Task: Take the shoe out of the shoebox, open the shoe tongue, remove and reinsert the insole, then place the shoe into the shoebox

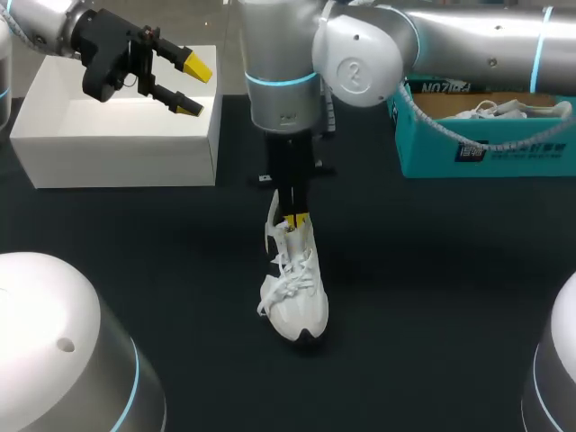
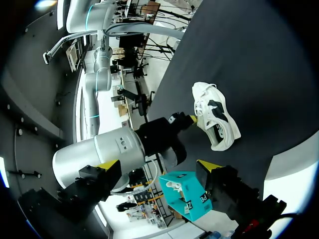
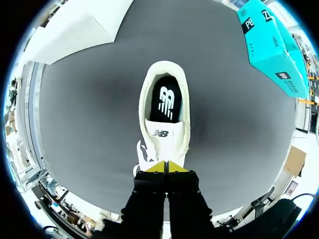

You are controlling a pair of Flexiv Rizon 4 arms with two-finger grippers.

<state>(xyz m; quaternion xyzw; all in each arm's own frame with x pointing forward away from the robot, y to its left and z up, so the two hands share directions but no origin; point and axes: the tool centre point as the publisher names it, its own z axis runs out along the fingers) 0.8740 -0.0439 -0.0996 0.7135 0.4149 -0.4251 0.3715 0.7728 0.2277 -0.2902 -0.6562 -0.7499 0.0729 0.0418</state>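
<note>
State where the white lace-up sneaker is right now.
The white lace-up sneaker stands mid-table in the head view, under the right tool, between the white open box at left and teal cardboard shoebox at right.

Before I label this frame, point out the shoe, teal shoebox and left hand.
shoe (image 1: 293, 290), head view, laced upper.
teal shoebox (image 1: 522, 160), head view, front wall.
left hand (image 1: 193, 87), head view, between its tips.
</note>
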